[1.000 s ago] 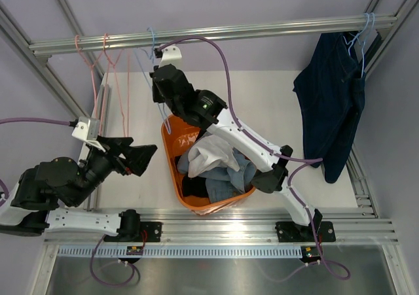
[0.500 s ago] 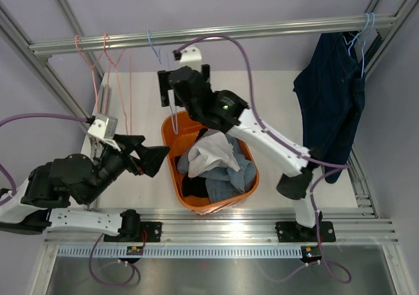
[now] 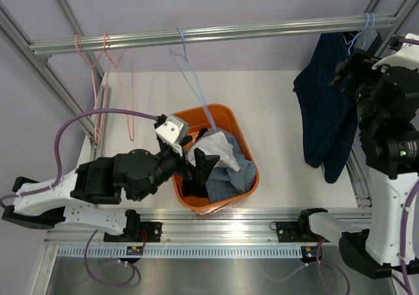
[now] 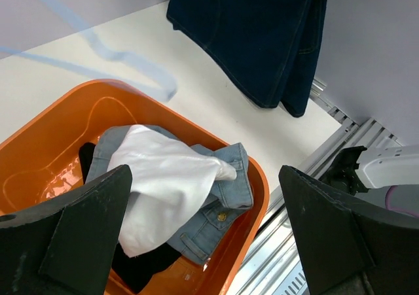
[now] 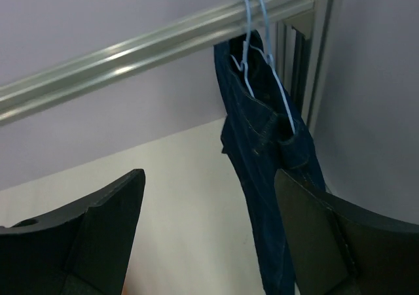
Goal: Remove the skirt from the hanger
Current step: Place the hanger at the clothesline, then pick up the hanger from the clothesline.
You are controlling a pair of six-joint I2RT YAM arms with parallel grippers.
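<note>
The skirt (image 3: 237,174) is dark navy denim. It hangs from light-blue hangers at the rail's right end. Pink wire hangers (image 3: 105,63) hang bare on the rail at the far left, and I cannot tell which hanger is the task's hanger. My left gripper (image 3: 198,153) hovers open over the basket's left side, with a white garment and the basket rim below its jaws (image 4: 209,242). My right gripper (image 3: 349,65) stands open at the far right beside the skirt, holding nothing (image 5: 209,236).
The dark navy skirt hangs from light-blue hangers (image 5: 262,40) at the rail's right end. One bare light-blue hanger (image 3: 190,72) hangs slanted from the rail (image 3: 262,28) above the basket. A black garment (image 4: 141,265) lies in the basket bottom. Frame posts stand on both sides.
My right gripper opened at the rail, let go of the light-blue hanger and swung far right to the skirt. My left arm moved right, over the basket.
</note>
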